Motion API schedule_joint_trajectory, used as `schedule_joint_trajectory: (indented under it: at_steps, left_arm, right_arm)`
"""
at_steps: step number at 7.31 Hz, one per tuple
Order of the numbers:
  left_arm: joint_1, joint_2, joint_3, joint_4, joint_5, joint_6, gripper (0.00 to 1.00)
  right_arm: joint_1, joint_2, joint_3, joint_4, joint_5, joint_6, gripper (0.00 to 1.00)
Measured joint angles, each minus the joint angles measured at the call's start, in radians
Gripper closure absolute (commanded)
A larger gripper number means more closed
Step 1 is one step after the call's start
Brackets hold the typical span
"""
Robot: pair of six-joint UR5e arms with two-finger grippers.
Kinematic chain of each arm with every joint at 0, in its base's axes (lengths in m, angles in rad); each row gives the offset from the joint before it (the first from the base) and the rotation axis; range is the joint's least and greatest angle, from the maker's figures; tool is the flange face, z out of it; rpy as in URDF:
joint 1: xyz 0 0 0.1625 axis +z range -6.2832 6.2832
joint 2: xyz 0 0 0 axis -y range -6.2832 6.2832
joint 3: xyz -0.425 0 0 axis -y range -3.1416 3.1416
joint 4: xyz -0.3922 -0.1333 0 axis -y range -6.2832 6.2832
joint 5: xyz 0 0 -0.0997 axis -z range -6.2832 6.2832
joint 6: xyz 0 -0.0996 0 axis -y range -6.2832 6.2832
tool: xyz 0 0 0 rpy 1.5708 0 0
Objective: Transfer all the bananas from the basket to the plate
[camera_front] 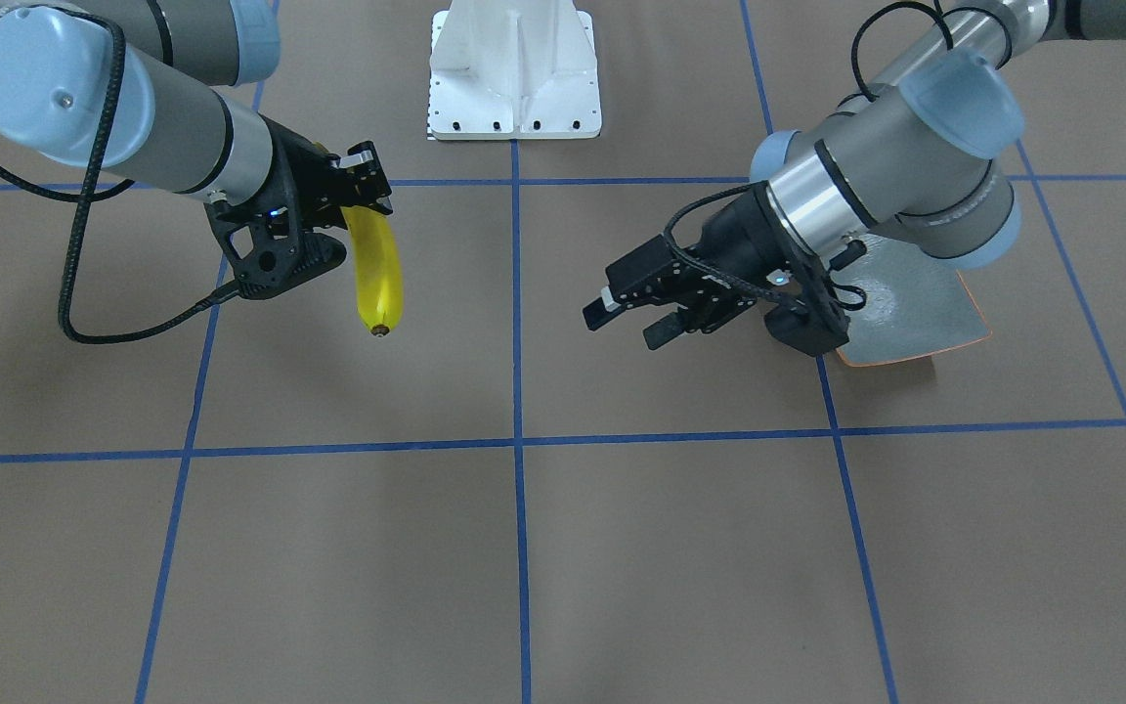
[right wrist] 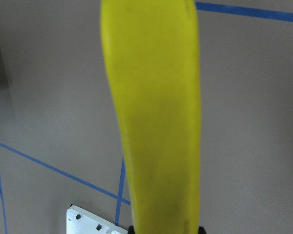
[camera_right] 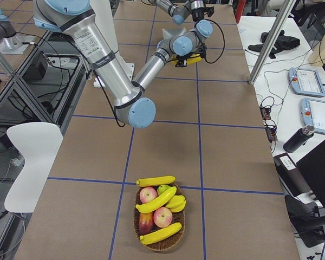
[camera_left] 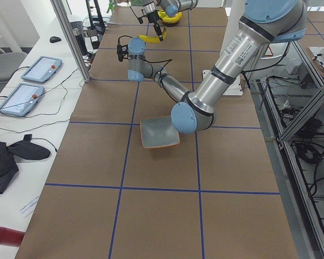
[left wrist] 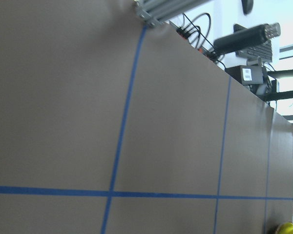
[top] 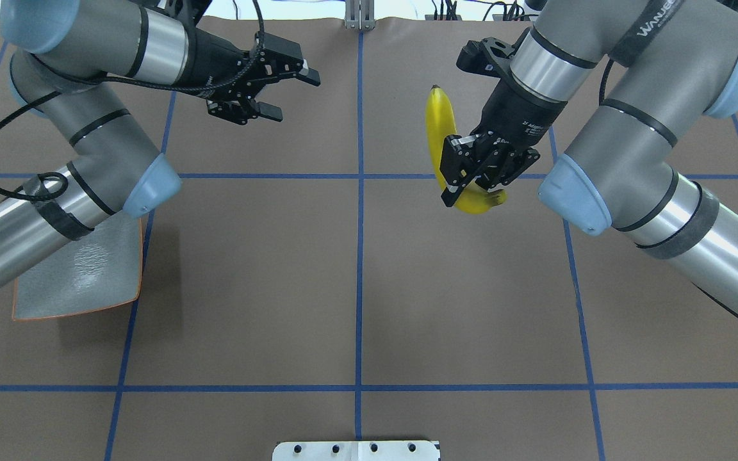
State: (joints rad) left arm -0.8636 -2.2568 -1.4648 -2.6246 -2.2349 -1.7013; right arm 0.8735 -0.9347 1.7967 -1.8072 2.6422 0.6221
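Slippage is the worry: the right hand (top: pixel 476 179) pinches the banana (top: pixel 438 121) near one end, aloft over the tabletop (top: pixel 356 288). Its long free length could swivel or drop on the way to the plate (top: pixel 81 282), well apart. The left hand (top: pixel 292 96) is spread and empty. The banana's long axis lies roughly level, dark tip toward the tabletop's far edge.

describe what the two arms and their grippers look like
The left arm and right arm are silver-grey tubes with pale blue joint caps and looping black cables; the right bears white lettering. The left gripper and right gripper are black and angular, two jaws each.
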Motion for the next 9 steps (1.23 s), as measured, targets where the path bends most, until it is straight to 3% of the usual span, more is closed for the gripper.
schedule_joint_trajectory:
  at_steps: [2, 4, 9]
  left_arm:
    - [0.061, -0.036, -0.01, -0.032, 0.051, -0.003, 0.01]
    - [0.147, -0.051, -0.017, -0.093, 0.169, -0.003, 0.01]
    - [0.184, -0.088, 0.022, -0.111, 0.26, 0.003, 0.01]
  right_arm:
    - [-0.017, 0.0, -0.016, 0.078, -0.026, 0.002, 1.0]
    - [-0.021, 0.001, -0.037, 0.129, -0.034, 0.002, 1.0]
    - [-0.022, 0.002, -0.038, 0.143, -0.003, 0.011, 1.0]
